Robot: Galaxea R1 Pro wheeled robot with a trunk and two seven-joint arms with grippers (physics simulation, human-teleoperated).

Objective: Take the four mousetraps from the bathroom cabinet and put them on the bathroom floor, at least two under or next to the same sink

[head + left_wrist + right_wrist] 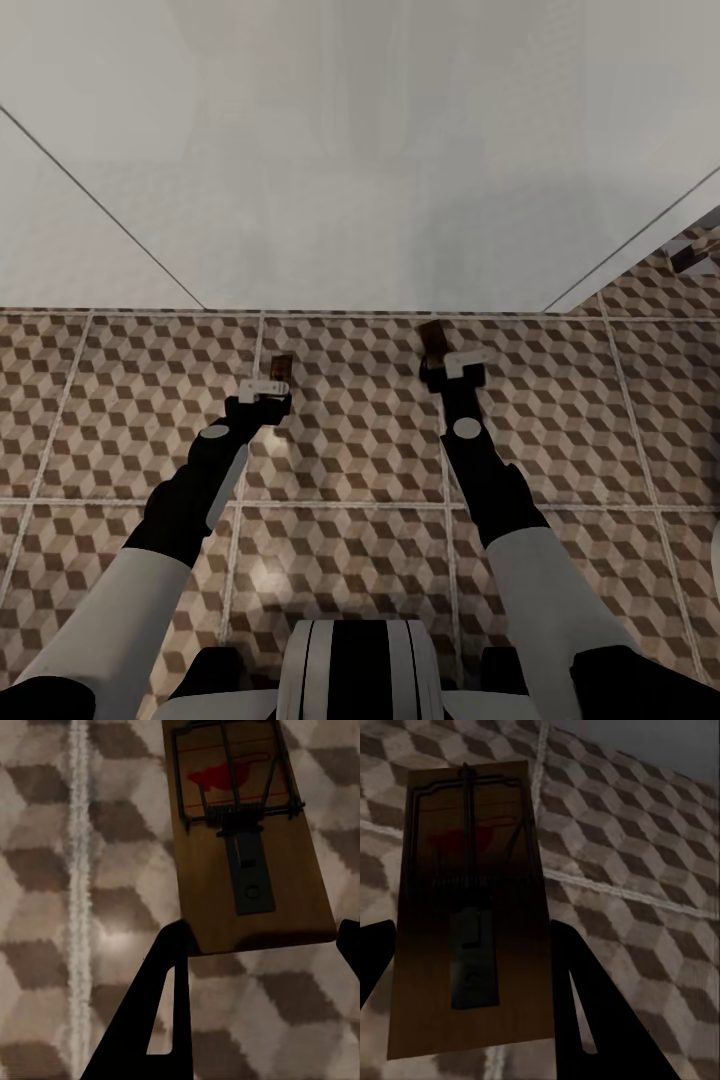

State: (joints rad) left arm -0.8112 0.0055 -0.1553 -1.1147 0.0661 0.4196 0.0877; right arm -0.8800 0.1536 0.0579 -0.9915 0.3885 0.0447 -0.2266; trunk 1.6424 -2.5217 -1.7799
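You're at the drop-off step: the left gripper [268, 385] and the right gripper [452, 365] are each clamped on the near end of a mousetrap, the left mousetrap [244, 832] and the right mousetrap [469, 907], both held low over the bathroom floor [350, 450] near the white wall [360, 150]. Each board's long axis runs along its gripper, red bait end pointing away toward the wall. Next, I'd reckon, lower them flat and let go, though I can't spot a sink here, so check you're beside it.

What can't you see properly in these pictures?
- Head view: the mousetraps are too small to show wire or red mark.
- Right wrist view: the mousetrap lies in shadow, its red mark dim.
- Left wrist view: the mousetrap's far end is cut off by the edge.
- Head view: something brown, cut off at the edge.
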